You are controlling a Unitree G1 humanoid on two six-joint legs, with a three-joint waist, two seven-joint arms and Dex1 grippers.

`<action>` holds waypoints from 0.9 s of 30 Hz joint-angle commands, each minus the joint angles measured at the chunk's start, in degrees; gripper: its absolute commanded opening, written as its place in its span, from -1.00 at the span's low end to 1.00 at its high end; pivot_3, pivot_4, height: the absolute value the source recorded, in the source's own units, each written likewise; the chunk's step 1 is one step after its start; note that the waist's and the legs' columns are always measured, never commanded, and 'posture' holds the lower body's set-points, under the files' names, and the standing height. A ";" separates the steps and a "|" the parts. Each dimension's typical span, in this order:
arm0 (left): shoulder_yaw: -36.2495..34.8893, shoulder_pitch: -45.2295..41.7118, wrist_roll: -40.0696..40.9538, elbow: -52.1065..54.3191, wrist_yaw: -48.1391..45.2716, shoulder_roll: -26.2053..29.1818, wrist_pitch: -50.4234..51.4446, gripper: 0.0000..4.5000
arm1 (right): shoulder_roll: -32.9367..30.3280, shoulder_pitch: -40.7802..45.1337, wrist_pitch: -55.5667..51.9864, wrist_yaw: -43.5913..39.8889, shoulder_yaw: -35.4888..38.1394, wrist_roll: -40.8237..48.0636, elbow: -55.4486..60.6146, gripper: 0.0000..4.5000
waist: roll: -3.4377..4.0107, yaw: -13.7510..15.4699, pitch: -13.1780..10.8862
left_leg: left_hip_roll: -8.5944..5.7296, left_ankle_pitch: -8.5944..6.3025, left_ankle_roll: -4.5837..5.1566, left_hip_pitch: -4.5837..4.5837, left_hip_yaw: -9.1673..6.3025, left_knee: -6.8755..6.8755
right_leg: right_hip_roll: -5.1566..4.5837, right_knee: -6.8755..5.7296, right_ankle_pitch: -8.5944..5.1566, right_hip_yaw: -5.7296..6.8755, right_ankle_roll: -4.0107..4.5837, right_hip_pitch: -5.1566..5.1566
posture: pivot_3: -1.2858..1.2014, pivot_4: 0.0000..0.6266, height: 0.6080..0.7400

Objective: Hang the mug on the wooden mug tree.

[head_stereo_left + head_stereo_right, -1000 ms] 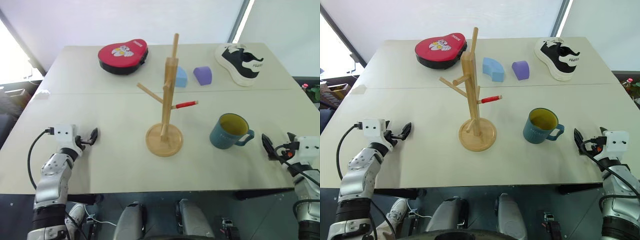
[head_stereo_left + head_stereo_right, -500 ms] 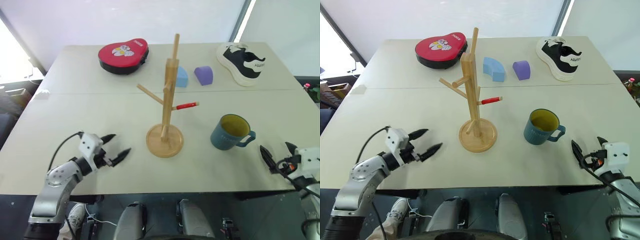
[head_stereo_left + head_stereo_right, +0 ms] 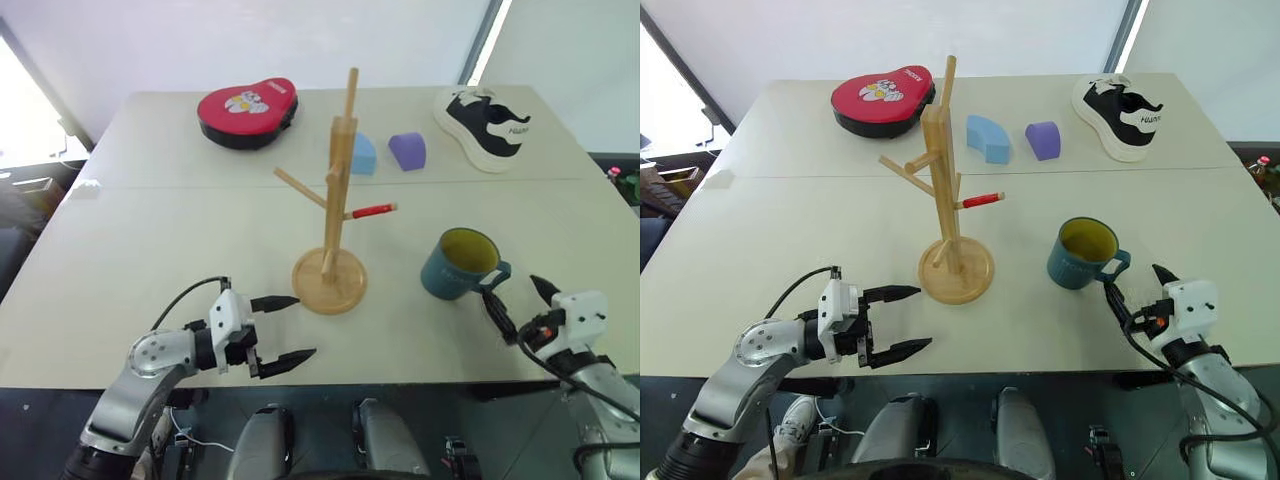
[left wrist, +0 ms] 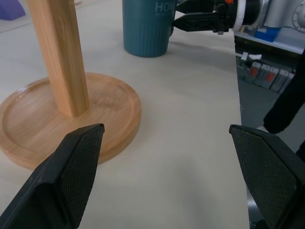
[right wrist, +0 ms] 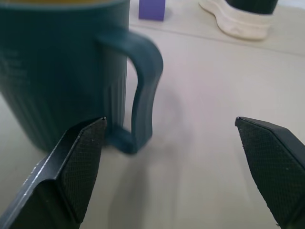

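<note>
The teal mug (image 3: 458,264) with a yellow inside stands upright on the table, right of the wooden mug tree (image 3: 335,190), its handle (image 5: 143,86) turned toward my right gripper. The right gripper (image 3: 510,288) is open just short of the handle, fingers to either side of it, touching nothing. Near the front edge my left gripper (image 3: 306,326) is open, pointing right, just in front of the tree's round base (image 4: 57,119). A red-tipped peg (image 3: 372,211) sticks out toward the mug.
At the back of the table (image 3: 180,230) lie a red pad (image 3: 245,108), a light blue block (image 3: 362,153), a purple block (image 3: 405,150) and a black-and-white shoe (image 3: 490,120). The front edge runs just below both grippers.
My left gripper has swung from the left side along the front edge to the tree's base and now points right. The right gripper has moved left toward the mug's handle.
</note>
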State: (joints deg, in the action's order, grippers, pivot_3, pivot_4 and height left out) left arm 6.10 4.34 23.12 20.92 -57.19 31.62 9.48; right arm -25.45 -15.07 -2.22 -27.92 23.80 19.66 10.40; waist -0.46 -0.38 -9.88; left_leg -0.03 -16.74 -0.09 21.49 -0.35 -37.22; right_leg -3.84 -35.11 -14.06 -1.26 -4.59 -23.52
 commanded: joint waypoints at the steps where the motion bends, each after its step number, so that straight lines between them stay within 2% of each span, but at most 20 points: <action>1: 0.72 0.26 0.30 2.64 0.13 -0.44 -1.56 1.00 | 0.48 1.27 0.75 1.29 0.67 -0.27 -1.54 1.00 | 0.00 0.03 0.00 | -0.01 0.00 0.00 0.00 0.00 0.00 | 0.01 0.00 0.00 0.01 0.00 0.01 | 0.03 -0.52 0.92; 14: 1.84 2.77 -0.49 4.02 0.51 -0.34 -4.54 1.00 | 0.33 6.20 2.14 1.14 -0.21 -0.14 -8.01 1.00 | 0.00 -0.25 0.00 | 0.02 0.01 0.02 -0.10 0.02 -0.15 | 0.23 -0.10 0.01 -0.01 -0.03 0.11 | 0.03 -0.52 0.92; 16: 2.32 2.95 -0.77 4.52 0.67 -0.28 -4.55 1.00 | 0.55 6.97 2.30 0.50 -0.91 0.06 -8.61 0.76 | 0.00 -0.26 0.00 | 0.02 0.01 0.02 -0.10 0.02 -0.18 | 0.26 -0.12 0.01 -0.01 -0.03 0.12 | 0.03 -0.52 0.92; 18: 2.50 2.91 -0.91 5.00 1.20 -0.30 -4.27 1.00 | 0.56 7.42 2.38 -0.24 -1.54 0.24 -8.87 0.38 | 0.00 -0.27 0.00 | 0.02 0.01 0.02 -0.10 0.02 -0.20 | 0.29 -0.13 0.01 -0.01 -0.04 0.12 | 0.03 -0.52 0.92; 22: 1.96 3.17 -0.64 5.91 2.10 0.18 -3.53 1.00 | 0.48 8.06 1.82 -2.29 -2.79 1.49 -8.65 -0.55 | 0.00 -0.27 0.00 | 0.02 0.01 0.03 -0.11 0.02 -0.21 | 0.34 -0.14 0.02 0.00 -0.05 0.13 | 0.03 -0.52 0.92; 23: 1.87 3.36 -0.60 6.11 2.27 0.34 -3.44 1.00 | 0.41 8.02 1.59 -2.77 -3.03 1.76 -8.43 -0.85 | 0.00 -0.25 0.00 | 0.02 0.01 0.03 -0.10 0.02 -0.22 | 0.34 -0.15 0.01 0.00 -0.05 0.13 | 0.03 -0.52 0.92; 24: 1.84 3.47 -0.62 6.25 2.49 0.44 -3.36 1.00 | 0.28 7.85 1.35 -3.22 -3.30 1.98 -7.91 -0.97 | 0.00 -0.23 0.00 | 0.02 0.01 0.03 -0.10 0.02 -0.22 | 0.34 -0.15 0.02 0.01 -0.05 0.14 | 0.03 -0.52 0.92; 27: 1.79 3.62 -0.68 6.38 3.19 0.56 -3.30 1.00 | -0.43 7.24 0.84 -4.10 -3.79 2.25 -5.74 -0.97 | 0.00 -0.23 0.00 | 0.01 0.01 0.03 -0.11 0.02 -0.23 | 0.33 -0.15 0.01 0.01 -0.05 0.15 | 0.03 -0.52 0.92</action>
State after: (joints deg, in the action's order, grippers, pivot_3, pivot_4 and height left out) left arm 8.26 7.72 22.34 25.25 -54.48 31.98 6.29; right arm -25.25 -7.77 -1.47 -31.45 19.41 21.01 1.19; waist -0.47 -0.61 -9.88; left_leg -0.01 -16.72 -0.06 21.38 -0.32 -37.46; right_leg -3.51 -35.27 -14.04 -1.25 -4.65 -23.37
